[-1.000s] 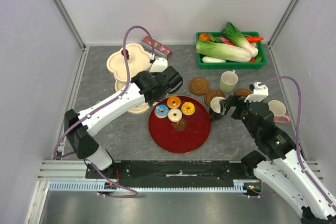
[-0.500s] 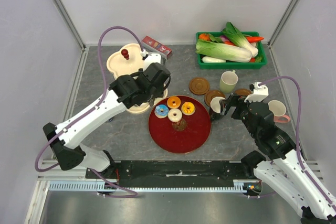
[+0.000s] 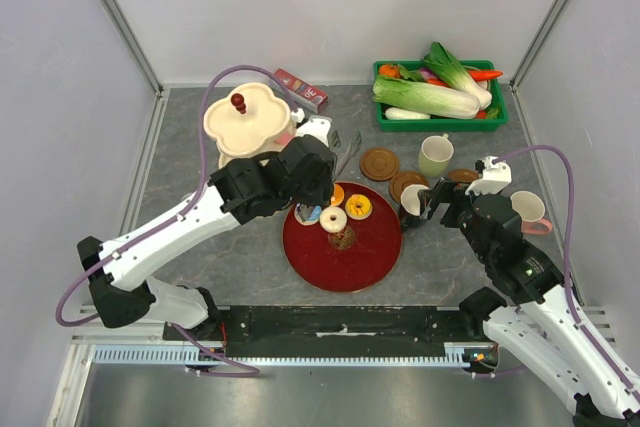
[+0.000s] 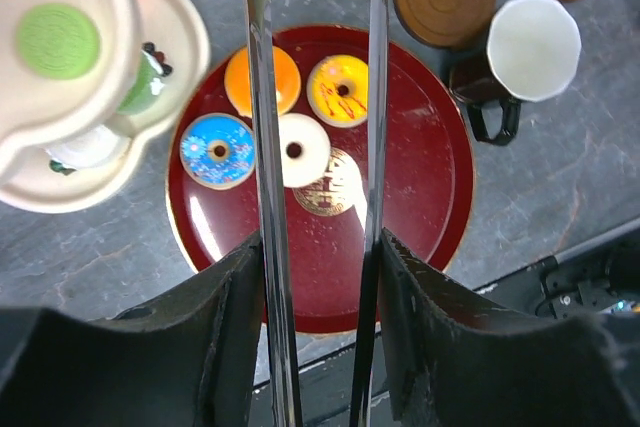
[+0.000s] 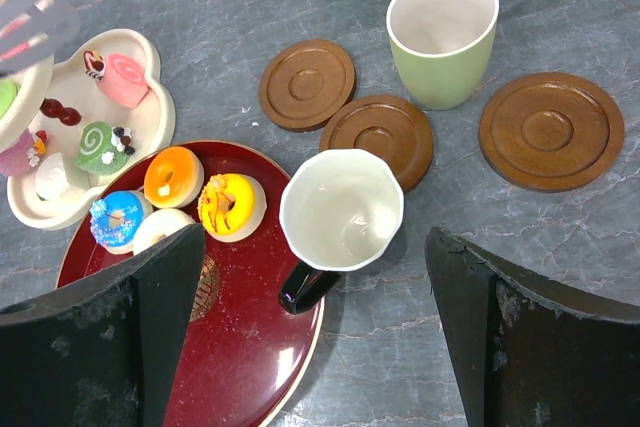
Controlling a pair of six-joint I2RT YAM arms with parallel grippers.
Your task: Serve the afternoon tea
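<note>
Four toy donuts lie on the red tray [image 3: 345, 257]: orange [image 4: 262, 80], yellow [image 4: 342, 90], blue [image 4: 217, 150] and white [image 4: 300, 150]. My left gripper [image 4: 318, 247] hovers above them, shut on metal tongs [image 4: 262, 147] whose two blades point over the donuts. The black mug [image 5: 340, 212] stands upright at the tray's right rim. My right gripper [image 5: 312, 242] hangs open above it, holding nothing. A pale green mug [image 5: 443, 32] stands behind three brown coasters [image 5: 382, 137]. A pink mug [image 3: 528, 210] sits at the far right.
A cream tiered stand [image 3: 248, 122] left of the tray carries swirl cakes [image 5: 100, 147] on its lower plate. A green crate [image 3: 440, 97] of leafy vegetables stands at the back right. A small red box [image 3: 300, 90] lies at the back.
My left arm has swung away from the tiered stand and brought the tongs over the donuts on the tray. The right arm has not moved.
</note>
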